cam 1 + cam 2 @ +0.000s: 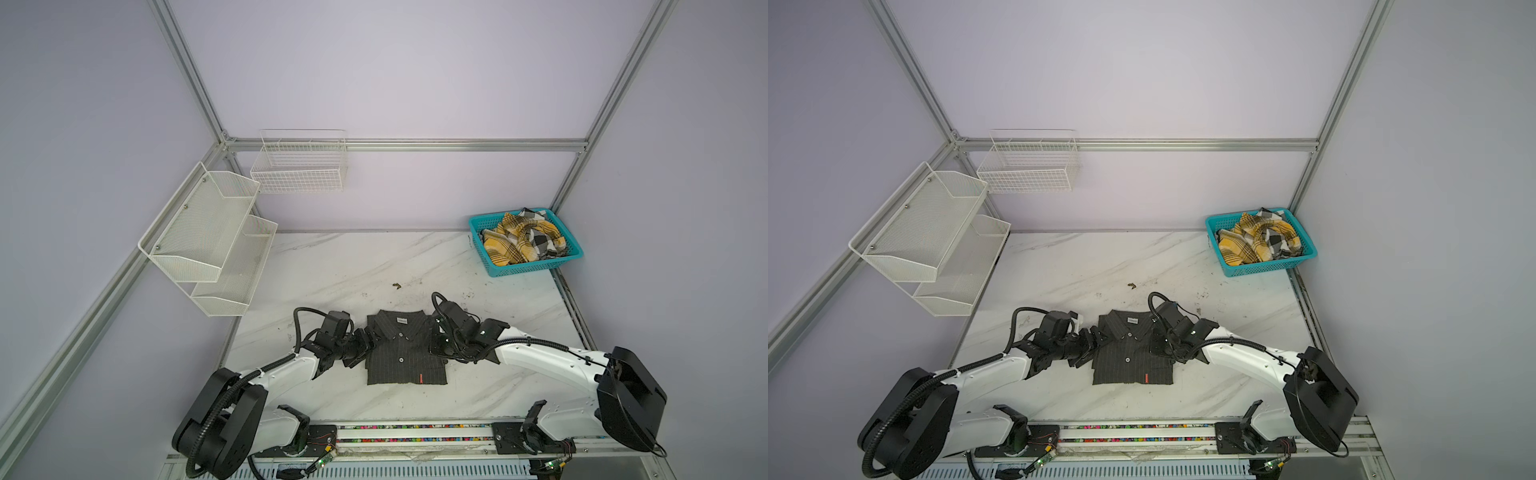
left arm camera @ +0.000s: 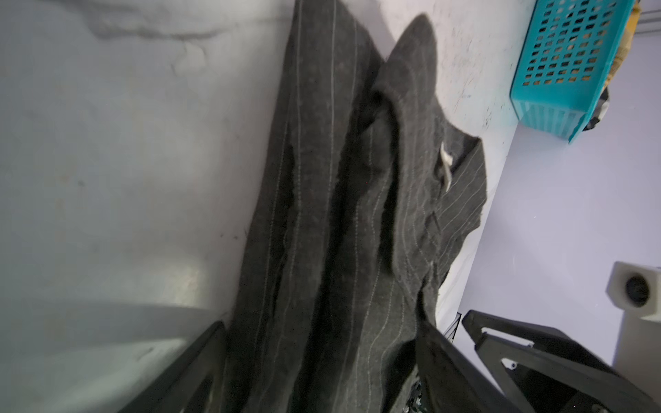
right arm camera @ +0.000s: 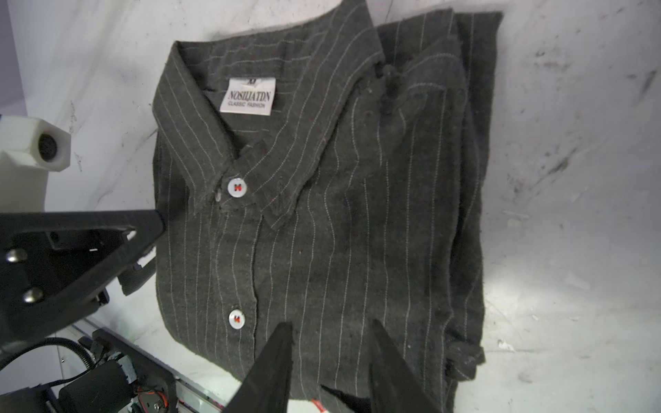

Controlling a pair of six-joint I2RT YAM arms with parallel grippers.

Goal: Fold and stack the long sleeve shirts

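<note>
Charcoal shirt (image 1: pixel 405 353) folded, plaid shirt (image 1: pixel 525 239) seemingly bunched

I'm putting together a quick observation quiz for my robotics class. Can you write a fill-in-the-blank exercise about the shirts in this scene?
1. The plaid shirt lies crumpled in the teal ___.
2. The pinstriped shirt lies ___ on the table, buttons facing up.
3. The white collar label on the pinstriped shirt reads CLASSIC ___.

Missing words: basket; folded; FASHION.
</note>
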